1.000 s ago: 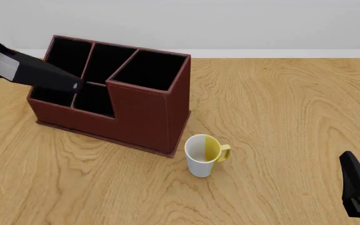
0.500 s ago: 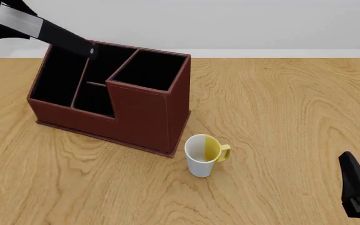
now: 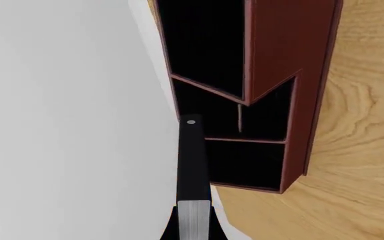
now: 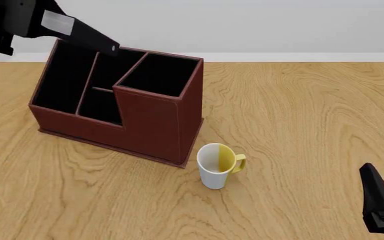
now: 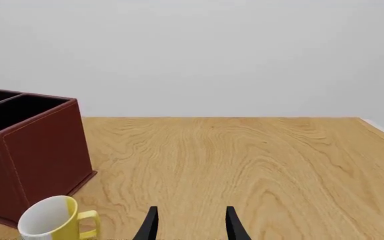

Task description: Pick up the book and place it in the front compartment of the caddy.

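Note:
My left gripper (image 4: 45,21) is shut on the book (image 4: 80,33), a black slab with a grey page edge. It is held tilted in the air, with its free end over the back left rim of the caddy (image 4: 153,116). In the left wrist view the book (image 3: 193,165) points down at the caddy (image 3: 292,60) and its black-lined compartments. My right gripper (image 5: 191,226) is open and holds nothing. It hangs low at the near right of the table (image 4: 382,207), far from the caddy.
A white and yellow mug (image 4: 217,165) stands just in front of the caddy's right corner; the right wrist view shows the mug (image 5: 53,218) beside the caddy (image 5: 38,145). Bare wooden table (image 4: 299,115) stretches to the right. A pale wall runs behind.
The left gripper has lifted the book from low over the caddy's front left compartments, up and toward the caddy's back rim. The right arm has stayed still.

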Robot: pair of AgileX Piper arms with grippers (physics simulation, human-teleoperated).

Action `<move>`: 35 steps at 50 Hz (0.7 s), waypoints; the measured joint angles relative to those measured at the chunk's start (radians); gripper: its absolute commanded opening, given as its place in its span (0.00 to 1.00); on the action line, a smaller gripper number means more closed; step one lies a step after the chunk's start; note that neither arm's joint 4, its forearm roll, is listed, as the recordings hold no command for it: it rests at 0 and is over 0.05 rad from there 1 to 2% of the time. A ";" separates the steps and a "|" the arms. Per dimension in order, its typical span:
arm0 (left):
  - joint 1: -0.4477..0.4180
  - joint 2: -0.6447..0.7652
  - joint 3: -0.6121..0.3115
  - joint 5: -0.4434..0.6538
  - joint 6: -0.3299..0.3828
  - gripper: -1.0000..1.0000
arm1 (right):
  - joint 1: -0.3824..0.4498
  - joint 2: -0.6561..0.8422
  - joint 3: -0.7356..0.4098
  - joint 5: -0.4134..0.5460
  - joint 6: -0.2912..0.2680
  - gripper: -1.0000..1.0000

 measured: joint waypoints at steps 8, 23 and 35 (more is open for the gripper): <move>-0.001 0.034 0.019 -0.036 -0.001 0.00 | -0.004 0.007 0.001 -0.002 -0.004 1.00; 0.005 0.093 0.034 -0.081 -0.008 0.00 | -0.011 0.035 0.002 -0.022 -0.004 1.00; 0.027 0.130 0.046 -0.108 -0.012 0.00 | -0.011 0.063 0.002 -0.045 0.000 1.00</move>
